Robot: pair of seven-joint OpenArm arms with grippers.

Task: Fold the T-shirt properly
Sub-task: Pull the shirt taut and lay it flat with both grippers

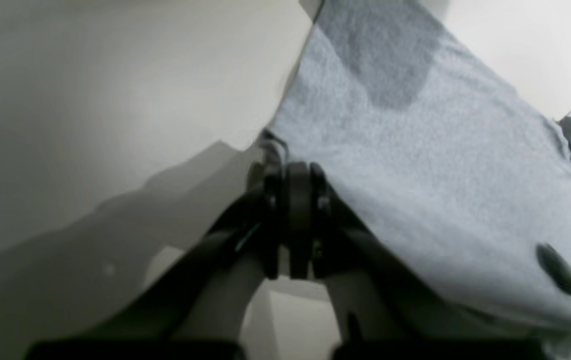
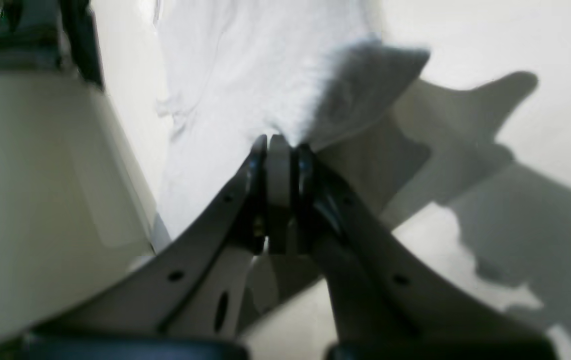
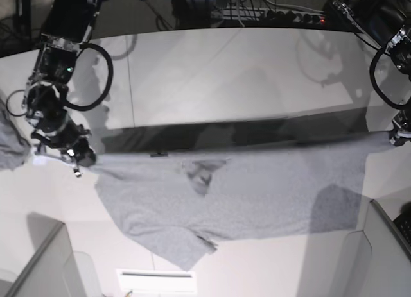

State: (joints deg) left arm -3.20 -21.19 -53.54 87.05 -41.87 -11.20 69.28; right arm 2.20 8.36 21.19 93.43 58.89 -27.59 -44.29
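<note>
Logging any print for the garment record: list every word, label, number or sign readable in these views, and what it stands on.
None can be read.
T-shirt: the side showing is plain grey; no lettering is visible in any view.
Small dark tab at the T-shirt's upper edge: too small to read.
Left claw and right claw: no markings legible; both wrist views are blurred.
Table: no text.

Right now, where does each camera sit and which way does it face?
Left wrist: behind the left end effector, looking along it at the T-shirt it pinches.
Right wrist: behind the right end effector, shut on the shirt's edge.
Base: overhead, looking down at the table and both arms.
All three share the T-shirt.
</note>
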